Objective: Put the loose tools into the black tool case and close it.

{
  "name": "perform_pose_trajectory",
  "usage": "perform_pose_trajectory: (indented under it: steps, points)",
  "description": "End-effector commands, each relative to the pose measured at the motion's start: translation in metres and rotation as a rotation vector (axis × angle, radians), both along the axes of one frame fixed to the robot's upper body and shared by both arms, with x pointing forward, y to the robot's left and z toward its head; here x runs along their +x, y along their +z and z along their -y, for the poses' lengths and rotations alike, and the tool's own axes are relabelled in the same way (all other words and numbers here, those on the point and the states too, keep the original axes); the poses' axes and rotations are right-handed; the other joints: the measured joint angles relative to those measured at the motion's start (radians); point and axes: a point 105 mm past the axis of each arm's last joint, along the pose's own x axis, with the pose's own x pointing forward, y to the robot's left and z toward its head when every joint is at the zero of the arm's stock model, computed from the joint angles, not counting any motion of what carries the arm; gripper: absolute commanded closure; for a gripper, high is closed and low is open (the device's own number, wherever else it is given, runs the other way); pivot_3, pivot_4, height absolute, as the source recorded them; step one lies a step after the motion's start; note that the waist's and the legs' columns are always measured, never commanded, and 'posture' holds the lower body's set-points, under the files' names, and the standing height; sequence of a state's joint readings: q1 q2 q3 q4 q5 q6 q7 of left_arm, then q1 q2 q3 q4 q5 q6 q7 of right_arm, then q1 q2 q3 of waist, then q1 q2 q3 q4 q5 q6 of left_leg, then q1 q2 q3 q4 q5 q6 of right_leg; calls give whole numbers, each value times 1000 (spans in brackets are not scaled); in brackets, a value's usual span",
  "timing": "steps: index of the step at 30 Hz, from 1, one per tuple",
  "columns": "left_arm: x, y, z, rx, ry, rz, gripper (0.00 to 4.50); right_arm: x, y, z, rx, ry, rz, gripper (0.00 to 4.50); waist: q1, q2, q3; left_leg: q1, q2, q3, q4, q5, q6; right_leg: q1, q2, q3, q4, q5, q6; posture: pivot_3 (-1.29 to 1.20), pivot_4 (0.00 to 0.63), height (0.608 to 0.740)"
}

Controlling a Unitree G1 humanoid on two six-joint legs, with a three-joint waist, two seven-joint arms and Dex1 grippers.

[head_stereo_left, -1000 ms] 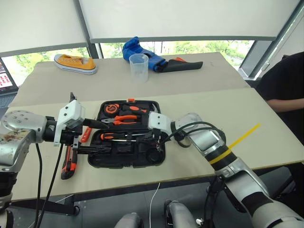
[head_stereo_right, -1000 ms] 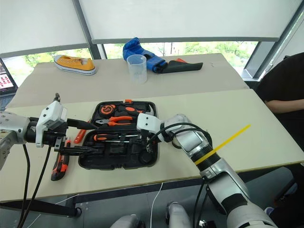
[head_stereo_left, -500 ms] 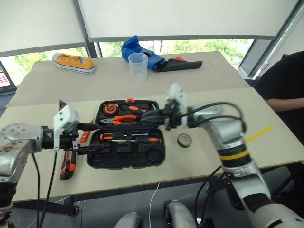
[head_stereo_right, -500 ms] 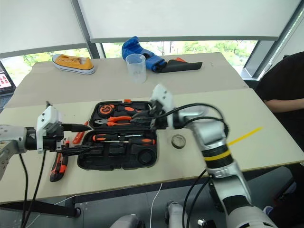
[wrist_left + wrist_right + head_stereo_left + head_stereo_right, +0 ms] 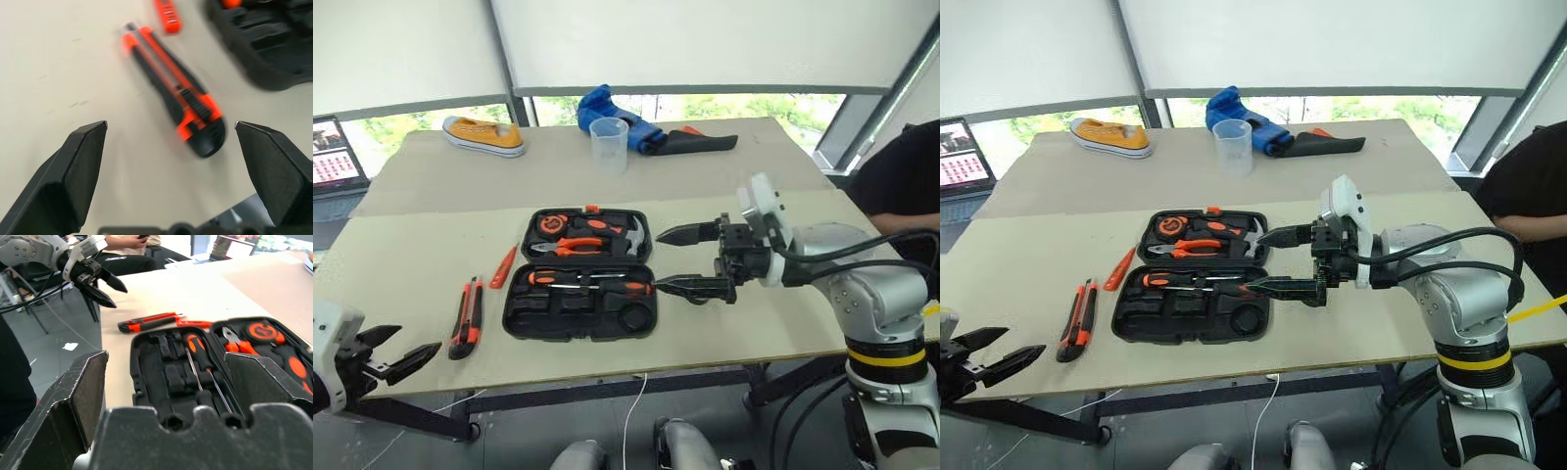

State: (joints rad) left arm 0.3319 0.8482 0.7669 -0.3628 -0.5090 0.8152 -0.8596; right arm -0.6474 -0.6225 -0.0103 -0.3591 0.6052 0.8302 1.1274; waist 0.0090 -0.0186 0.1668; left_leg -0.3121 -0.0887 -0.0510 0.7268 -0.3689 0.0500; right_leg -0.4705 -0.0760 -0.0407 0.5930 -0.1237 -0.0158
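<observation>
From my station I see a wide beige surface (image 5: 431,255) carrying the flat black moulded-plastic tool case (image 5: 582,313), lying open near the front edge with both halves flat. Its far half holds an orange tape measure (image 5: 547,224), orange-handled pliers (image 5: 576,245) and a hammer (image 5: 628,238); its near half holds two long orange-and-black-handled screwdrivers (image 5: 592,281) side by side, with empty recesses nearer me. My right gripper (image 5: 690,259) hangs just beside the case's right end, pointing across toward it, fingers (image 5: 690,286) spread wide and empty. My left gripper (image 5: 393,354) sits low off the front-left corner of the surface, fingers (image 5: 73,171) also spread apart, holding nothing. Left of the case, apart from it, the orange-black utility knife (image 5: 465,319) lies flat on the surface, lengthwise front to back; in the left wrist view it lies between the open fingertips but well beyond them. Between knife and case, slightly farther back, lies the small slim orange screwdriver (image 5: 505,266), angled. On the far surface stand a clear plastic cup (image 5: 609,144), a yellow sneaker (image 5: 484,136), and a dark flat pouch with blue cloth (image 5: 651,127). A laptop (image 5: 337,166) sits at far left; a person in dark clothing (image 5: 906,166) sits at right.
</observation>
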Motion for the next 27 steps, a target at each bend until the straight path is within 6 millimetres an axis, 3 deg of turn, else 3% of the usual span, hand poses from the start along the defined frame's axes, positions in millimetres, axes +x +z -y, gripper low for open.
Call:
perform_pose_trajectory:
  steps: [1,10,17,21,24,26,27]
  points:
    - [23,19,10,52,-26,9,0,-3,7,0,4,-1,66,49,6,-1,0,0,0,0,0,1,-2,0,0,0,0,0,0,0,150,724]
    - [102,48,40,66,-24,-71,0,-8,-1,-1,2,-65,101,49,-11,-2,-1,-1,-2,0,-2,2,-4,-4,0,-1,2,5,-8,0,150,724]
    - [148,39,48,146,-18,-142,0,-16,-6,2,16,-132,109,49,-26,-2,-1,-5,-4,0,-10,2,-5,-14,0,-2,0,5,-9,0,150,724]
    - [170,32,42,205,11,-139,0,-21,-7,7,12,-176,115,49,-22,-2,-1,-9,-5,0,-7,2,-5,-17,-1,-1,0,5,-9,0,150,724]
    - [173,26,54,147,-38,-174,653,-21,-7,10,13,-206,117,0,-22,-3,-1,-10,-5,1,-6,2,-5,-18,-1,0,1,5,-9,0,150,724]
    - [173,21,58,131,-59,-195,1402,-21,-7,12,12,-216,117,0,-21,-3,-1,-10,-5,1,-5,2,-5,-18,-1,0,1,5,-9,0,150,724]
    - [174,20,59,128,-63,-200,1402,-21,-7,12,12,-220,116,0,-21,-3,-1,-10,-5,1,-5,2,-5,-18,-1,0,1,5,-9,0,150,724]
